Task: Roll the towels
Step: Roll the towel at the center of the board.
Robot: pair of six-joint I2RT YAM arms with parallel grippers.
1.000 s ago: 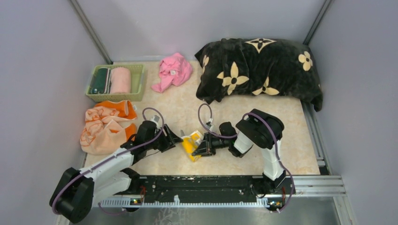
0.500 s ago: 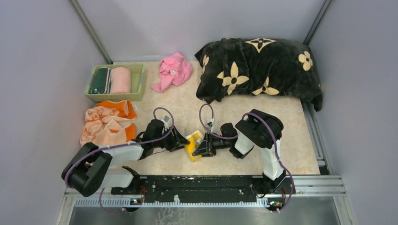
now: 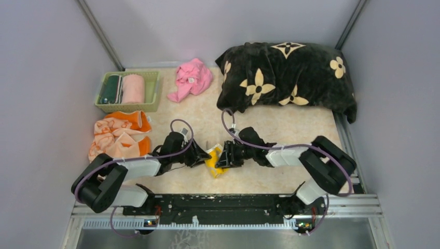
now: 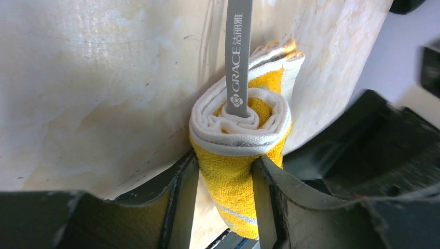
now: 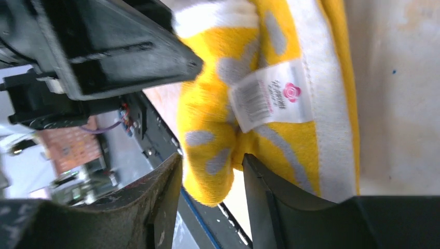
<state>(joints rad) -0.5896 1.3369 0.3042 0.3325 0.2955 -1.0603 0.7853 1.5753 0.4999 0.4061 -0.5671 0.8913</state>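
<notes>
Top: roll (image 3: 214, 160) lies front-centre on the counter (image 3: 270, 129), left claw (image 3: 200, 156) and right claw (image 3: 224, 157) closing in from either side; peach towel (image 3: 117, 139) heaped at far left | Left wrist: left claw (image 4: 223, 168) pinches the roll, grey tag (image 4: 238, 57) poking from its core | Right wrist: right claw (image 5: 212, 163) fingers apart astride the roll's end, grip unclear; white label (image 5: 270, 93) showing.

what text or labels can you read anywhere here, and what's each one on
"GRACE", beside a round logo: grey hanging tag on the rolled yellow towel.
Chinese characters on the same tag: too small to read.
White sewn label, barcode and pink flower: print too blurred.
</notes>
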